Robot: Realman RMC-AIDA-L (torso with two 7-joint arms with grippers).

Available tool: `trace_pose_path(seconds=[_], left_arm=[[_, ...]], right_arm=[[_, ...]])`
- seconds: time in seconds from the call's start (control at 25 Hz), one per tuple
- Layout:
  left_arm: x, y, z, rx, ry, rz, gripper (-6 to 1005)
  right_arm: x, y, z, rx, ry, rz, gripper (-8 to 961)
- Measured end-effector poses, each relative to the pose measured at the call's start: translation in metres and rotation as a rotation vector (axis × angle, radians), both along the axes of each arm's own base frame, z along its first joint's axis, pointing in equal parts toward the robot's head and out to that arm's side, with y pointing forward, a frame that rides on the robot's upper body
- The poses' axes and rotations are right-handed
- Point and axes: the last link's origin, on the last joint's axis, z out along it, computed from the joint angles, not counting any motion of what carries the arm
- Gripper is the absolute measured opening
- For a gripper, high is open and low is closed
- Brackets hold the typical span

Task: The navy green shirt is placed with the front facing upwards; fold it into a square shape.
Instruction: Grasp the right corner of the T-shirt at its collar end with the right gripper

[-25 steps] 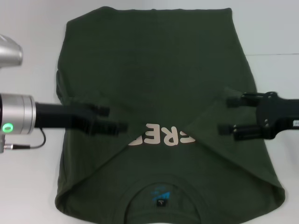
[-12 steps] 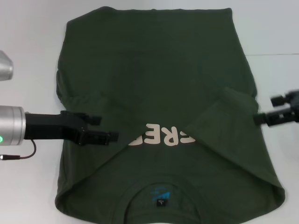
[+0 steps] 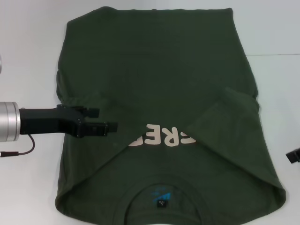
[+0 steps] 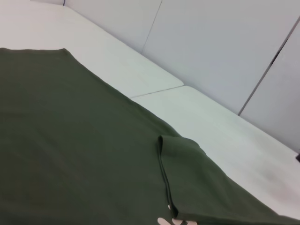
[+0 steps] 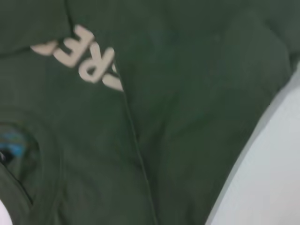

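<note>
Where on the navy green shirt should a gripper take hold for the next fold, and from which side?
Probably the near shoulder corners of the navy green shirt, one per gripper, approached from the outer sides: both sleeves already lie folded inward, and the hem lies flat and unfolded.

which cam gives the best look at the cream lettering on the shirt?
Head view: the cream lettering sits mid-frame on the navy green shirt, sharp, though both folded-in sleeves cover its ends. The right wrist view shows it too, closer but blurred and partly covered by a fold. The left wrist view catches only a sliver at the frame edge.
</note>
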Motion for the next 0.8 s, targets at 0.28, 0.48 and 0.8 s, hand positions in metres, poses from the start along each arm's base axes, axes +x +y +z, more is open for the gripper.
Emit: trace_pose_path(seconds=[0.28, 0.48, 0.8], left_arm=[[0.001, -0.007, -0.004, -0.041, -0.034, -0.029, 887], [0.007, -0.026, -0.005, -0.156, -0.049, -0.154, 888], [0.006, -0.044, -0.006, -0.232, -0.059, -0.242, 888]], right_arm=[[-0.001, -0.001, -0.023, -0.081, -0.053, -0.042, 939], [0.001, 0.001, -0.041, -0.133, -0.045, -0.053, 909], [0.004, 0.003, -0.055, -0.154, -0.057, -0.050, 711]])
